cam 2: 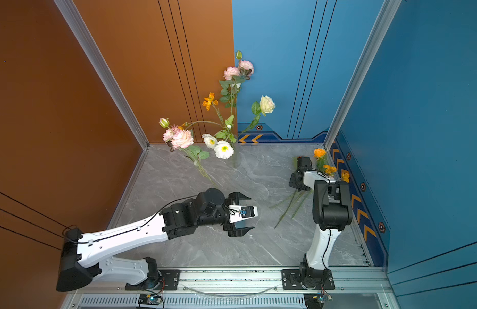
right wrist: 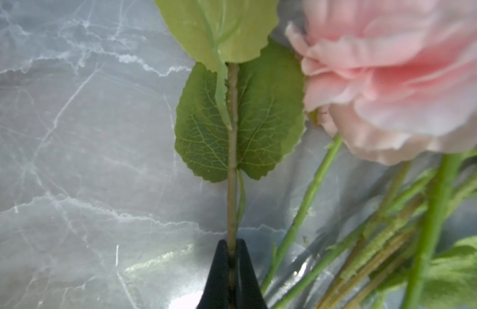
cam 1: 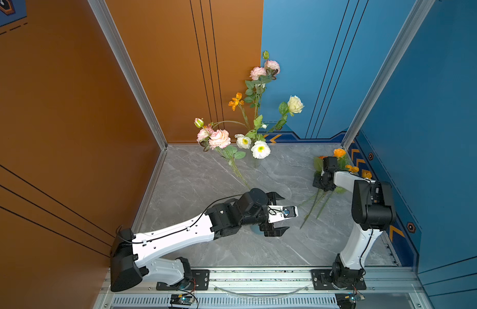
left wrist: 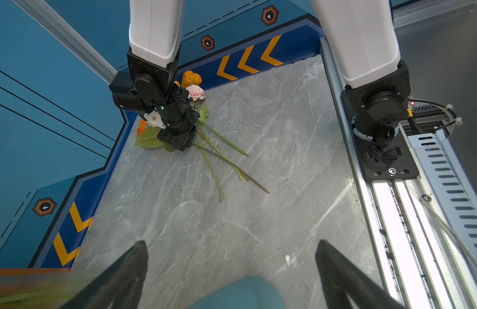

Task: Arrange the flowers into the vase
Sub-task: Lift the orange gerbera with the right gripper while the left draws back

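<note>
the right gripper (right wrist: 232, 247) was clamped on a thin stem (right wrist: 232, 192) below its leaves, among loose flowers (cam 1: 339, 153) lying right of centre in a top view; others stood in the vase (cam 2: 235, 159), upper middle. the left gripper (cam 1: 285, 213) hung wide apart, empty. stems looked light and wiry, blooms soft, so bare stem suited gripping.

You will find no letters, numbers or brand names to read in any view. There are orange chevrons (cam 1: 272, 138) on the dark blue band (cam 1: 285, 137) along the foot of the blue wall (cam 1: 432, 107), at the centre and right of both top views. Orange hexagon badges (cam 1: 410, 227), each with a pale centre mark, sit along that wall at lower right.
</note>
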Motion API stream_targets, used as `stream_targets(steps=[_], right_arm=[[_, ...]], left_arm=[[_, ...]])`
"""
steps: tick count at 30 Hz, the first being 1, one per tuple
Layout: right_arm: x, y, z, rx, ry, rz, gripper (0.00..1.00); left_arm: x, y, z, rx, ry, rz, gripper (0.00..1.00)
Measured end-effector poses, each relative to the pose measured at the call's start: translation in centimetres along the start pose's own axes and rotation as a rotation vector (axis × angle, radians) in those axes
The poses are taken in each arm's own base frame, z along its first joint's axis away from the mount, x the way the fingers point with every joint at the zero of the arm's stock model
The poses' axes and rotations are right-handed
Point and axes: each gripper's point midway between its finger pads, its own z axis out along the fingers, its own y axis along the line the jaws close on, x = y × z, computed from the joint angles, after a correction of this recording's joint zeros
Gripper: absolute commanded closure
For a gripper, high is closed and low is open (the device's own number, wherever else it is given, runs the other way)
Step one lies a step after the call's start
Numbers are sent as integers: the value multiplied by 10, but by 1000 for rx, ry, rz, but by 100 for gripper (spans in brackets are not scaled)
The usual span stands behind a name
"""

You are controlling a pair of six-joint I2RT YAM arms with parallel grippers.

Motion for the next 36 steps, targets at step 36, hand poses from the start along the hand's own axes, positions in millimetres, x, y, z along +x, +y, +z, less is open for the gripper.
stream_targets(steps=[36], right_arm=[[9,172,-501,-698,-1103,-99,100]], left_arm=[[52,15,-145,28,-98,-150,2]])
